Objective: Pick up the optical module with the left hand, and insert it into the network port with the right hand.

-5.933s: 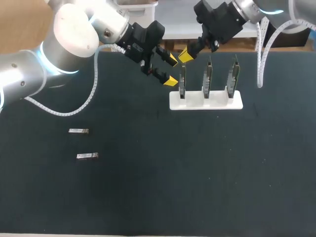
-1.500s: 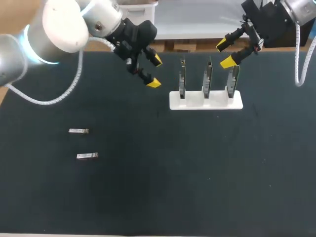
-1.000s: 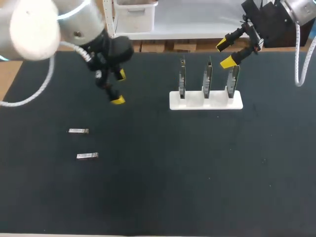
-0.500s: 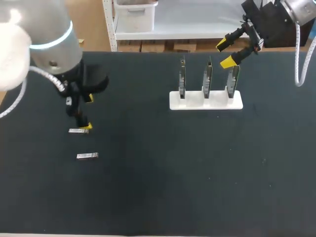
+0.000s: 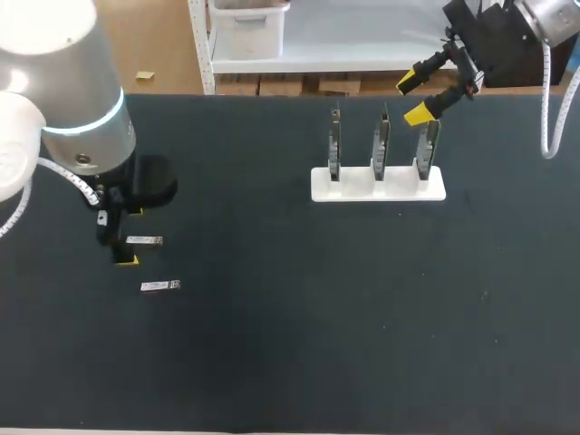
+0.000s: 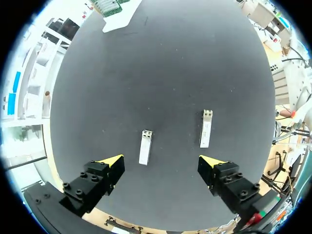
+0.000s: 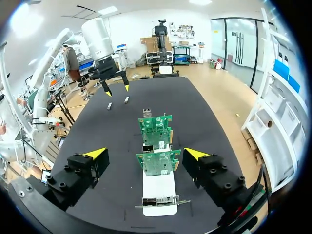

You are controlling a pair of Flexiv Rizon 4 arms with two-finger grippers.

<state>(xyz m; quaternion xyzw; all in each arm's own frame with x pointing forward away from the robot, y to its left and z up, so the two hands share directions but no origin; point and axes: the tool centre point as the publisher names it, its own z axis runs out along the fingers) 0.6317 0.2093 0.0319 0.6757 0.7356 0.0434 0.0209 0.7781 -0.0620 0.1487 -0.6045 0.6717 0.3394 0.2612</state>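
Silver-white shells and white ribbed cables [image 5: 546, 82] are seen on the left arm [image 5: 68, 118] and right arm [image 5: 548, 11]. The left claw [image 6: 162, 161] and right claw [image 7: 146, 153] are black, yellow-tipped.

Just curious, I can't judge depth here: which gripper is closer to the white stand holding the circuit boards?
Right. The right gripper hovers open near the white stand, at its right end. The left gripper is far across the table, open over two silver modules.

Three green boards [image 5: 381, 136] are standing in the white stand [image 5: 378, 184], blocking the way. The right tool [image 5: 413, 98] is hanging spread wide behind the stand. In front of the stand, wide bench [image 5: 362, 317] is giving room. Far left of it, two modules [image 5: 143, 240] are lying apart under the spread left tool [image 6: 161, 161].
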